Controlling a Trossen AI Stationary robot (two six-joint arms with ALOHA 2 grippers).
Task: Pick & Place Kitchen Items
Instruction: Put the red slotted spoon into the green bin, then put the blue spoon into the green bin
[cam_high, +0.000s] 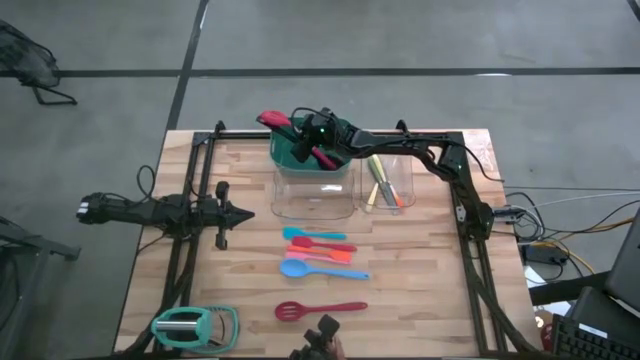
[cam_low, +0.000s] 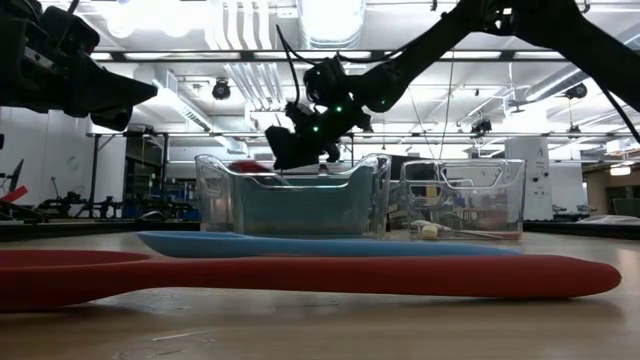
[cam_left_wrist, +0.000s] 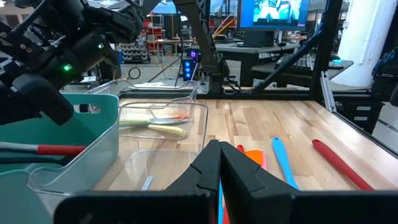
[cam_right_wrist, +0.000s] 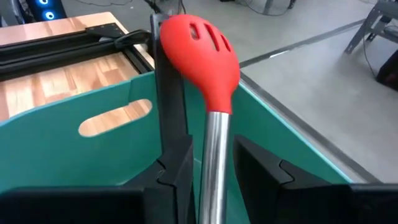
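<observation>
High view alone takes in the whole surface: the left gripper rests near the left edge, fingers closed on nothing, and a mint-green gadget lies at the front left corner. Six loose utensils sit mid-surface: two blue ones, red, orange and pink spatulas, and a red slotted turner nearer the front edge. Toward the back edge, a green bin sits behind a clear bin; another clear bin holds a few yellow and orange utensils. Right wrist view shows the right gripper over the green bin, fingers parted beside a red slotted spoon, not squeezing it.
</observation>
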